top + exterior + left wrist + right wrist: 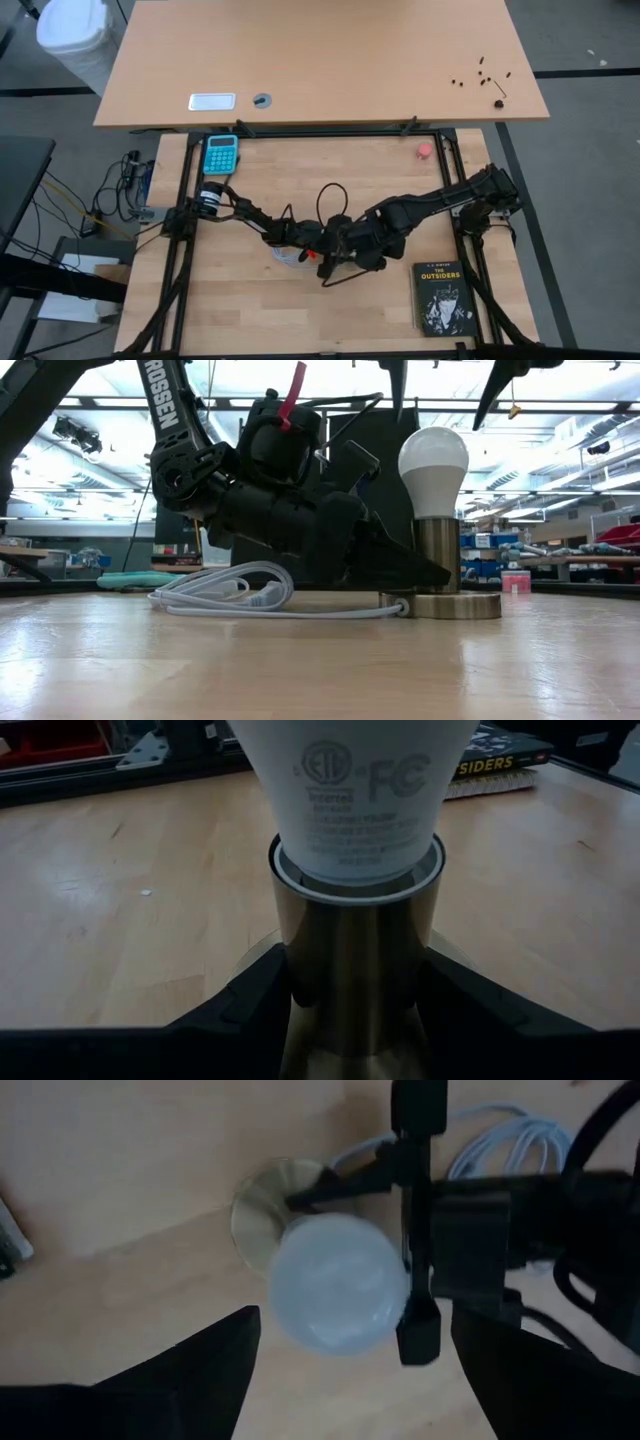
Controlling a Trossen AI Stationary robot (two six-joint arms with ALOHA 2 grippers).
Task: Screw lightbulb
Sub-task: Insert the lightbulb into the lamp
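The white frosted lightbulb [433,465] stands upright with its base in a brass socket post [438,550], which rises from a round brass base disc [455,605] on the table. My left gripper [405,565] lies low at the table and is shut on the post. My right gripper [450,385] hangs open above the bulb, pointing down, its fingertips clear of it. The right wrist view looks down on the bulb's dome [335,1285], which shows between my right fingers with nothing touching it. A white coiled cord [240,595] lies on the table to the left of the socket. My left gripper pinches the brass socket post [355,970] between its two fingers [262,1000], below the rim where the bulb's neck [355,810] enters. The fingers come in nearly level, slanting slightly down, from the table's left. The socket stands upright with its base disc on the table.
A black book [442,297] lies near the front right. A teal calculator [221,153] sits at the far left, and a small pink-red round object [424,150] at the far right. A second wooden table [320,60] stands beyond. Both arms crowd the table's middle.
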